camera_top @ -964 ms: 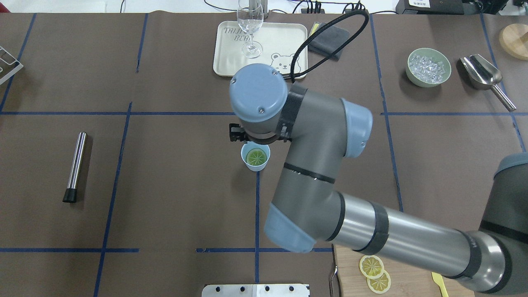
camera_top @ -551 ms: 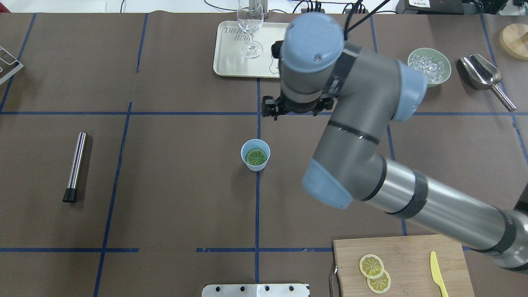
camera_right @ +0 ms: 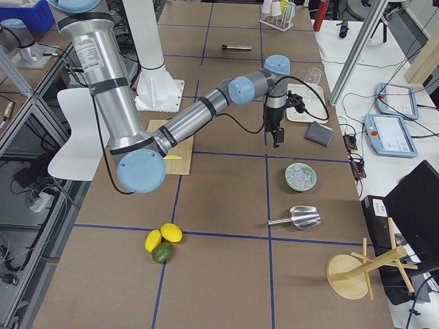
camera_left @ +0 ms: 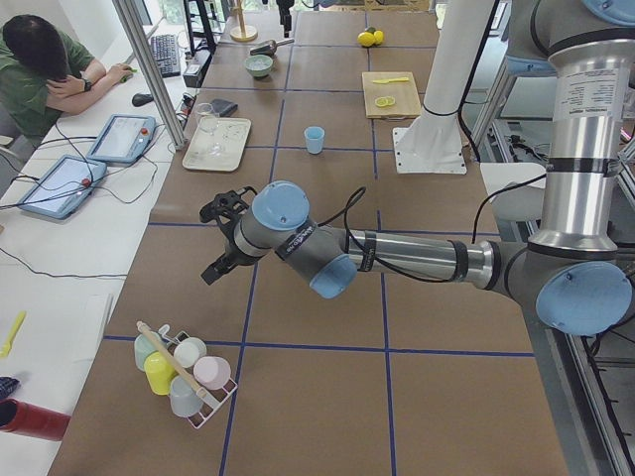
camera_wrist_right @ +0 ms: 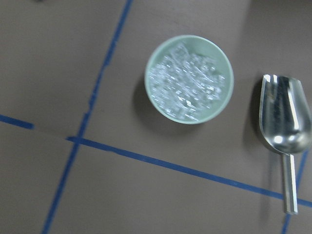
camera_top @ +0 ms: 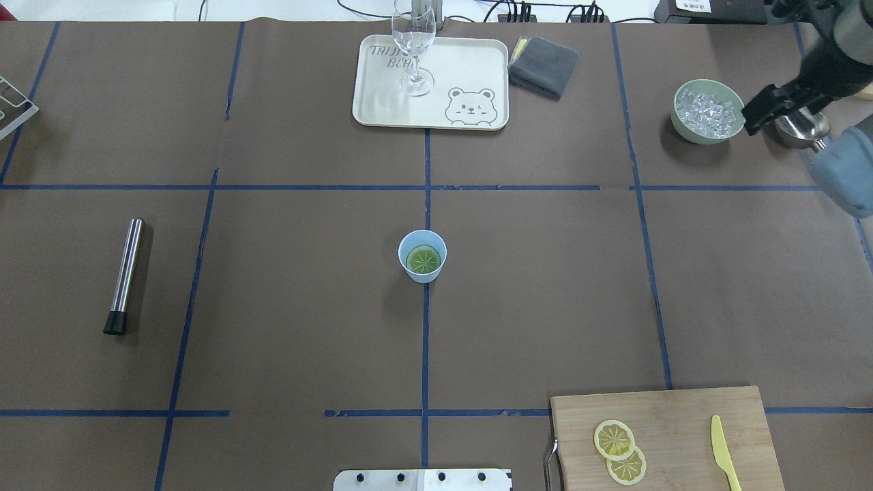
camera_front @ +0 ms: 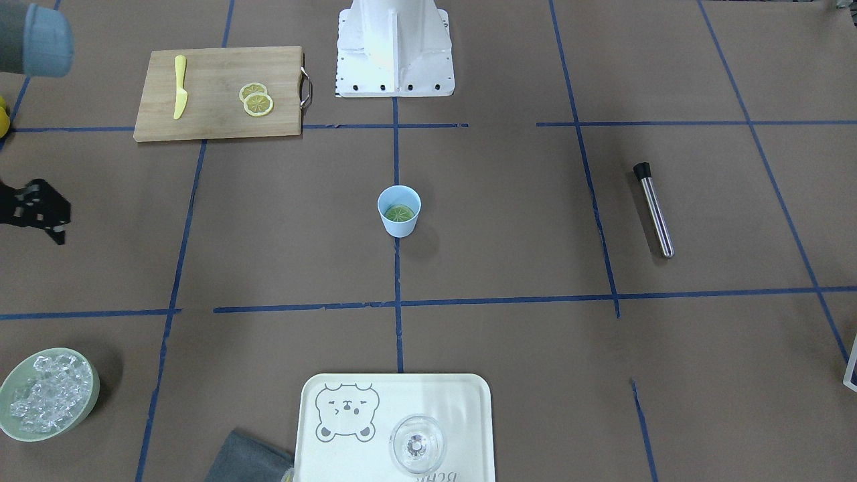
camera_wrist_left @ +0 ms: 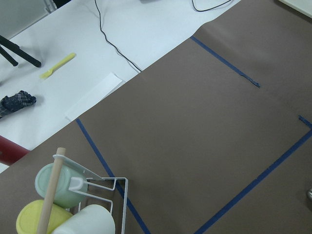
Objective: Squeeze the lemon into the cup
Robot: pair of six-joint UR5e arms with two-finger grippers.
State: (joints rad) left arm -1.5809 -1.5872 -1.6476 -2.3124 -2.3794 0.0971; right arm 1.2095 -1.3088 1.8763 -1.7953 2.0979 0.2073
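The light-blue cup (camera_top: pixel 423 267) stands upright at the table's centre, on a blue tape line. It also shows in the front-facing view (camera_front: pixel 399 226). A thin lemon slice (camera_top: pixel 423 258) lies flat inside it, on the bottom. My right gripper (camera_top: pixel 756 117) hangs far to the right, beside the bowl of ice. It looks open and empty, and it also shows in the front-facing view (camera_front: pixel 39 211). My left gripper (camera_left: pixel 213 260) shows only in the exterior left view, over bare table far from the cup. It is open.
A wooden board (camera_top: pixel 682 416) at the front right holds two more lemon slices (camera_top: pixel 619 450) and a yellow knife (camera_top: pixel 724 453). A green ice bowl (camera_top: pixel 708 112), a metal scoop (camera_wrist_right: pixel 285 122), a tray (camera_top: pixel 470 61) with a glass (camera_top: pixel 413 48), a grey cloth (camera_top: pixel 543 65) and a steel tube (camera_top: pixel 125 276) are around.
My right arm has swung from just above the cup up and away to the far right, by the ice bowl. The lemon slice stays in the cup.
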